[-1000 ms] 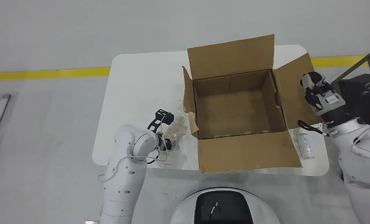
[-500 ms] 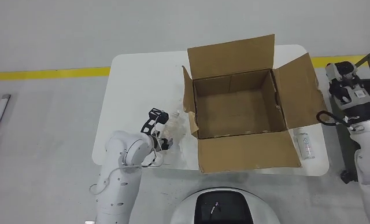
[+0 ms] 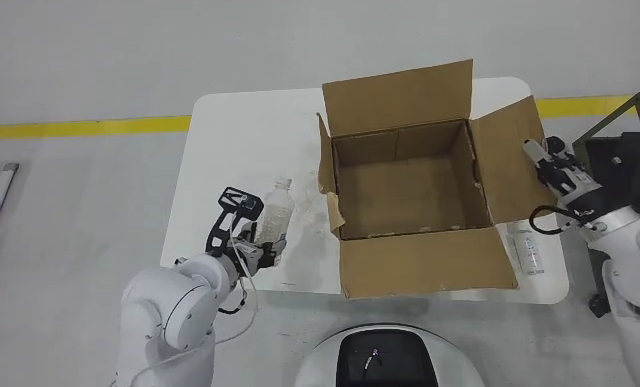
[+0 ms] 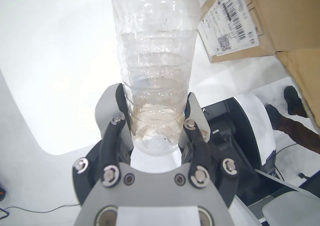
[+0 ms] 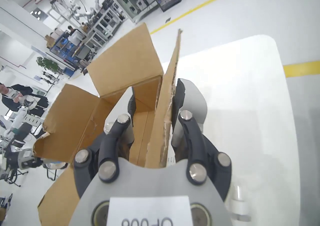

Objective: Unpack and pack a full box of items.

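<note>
Bottle (image 4: pixel 155 44) is clamped by its base in the left tool (image 4: pixel 155 109), box (image 3: pixel 410 197) to its right; right tool (image 5: pixel 156 94) is spread astride a flap (image 5: pixel 172 62).

The bottle (image 4: pixel 155 44) is clear plastic, shiny, with bumpy rings all round it. The left claw (image 4: pixel 156 104) has smooth grey plates, dull black links and shiny metal pins, and the right claw (image 5: pixel 156 96) is made the same way. The box (image 3: pixel 410 192) is brown cardboard, dull and a bit rough, with torn, fuzzy edges on its flaps. White paper labels (image 4: pixel 230 24) are stuck flat on the side of the box. The worktop (image 3: pixel 240 147) under the box is white, smooth and a little shiny.
</note>
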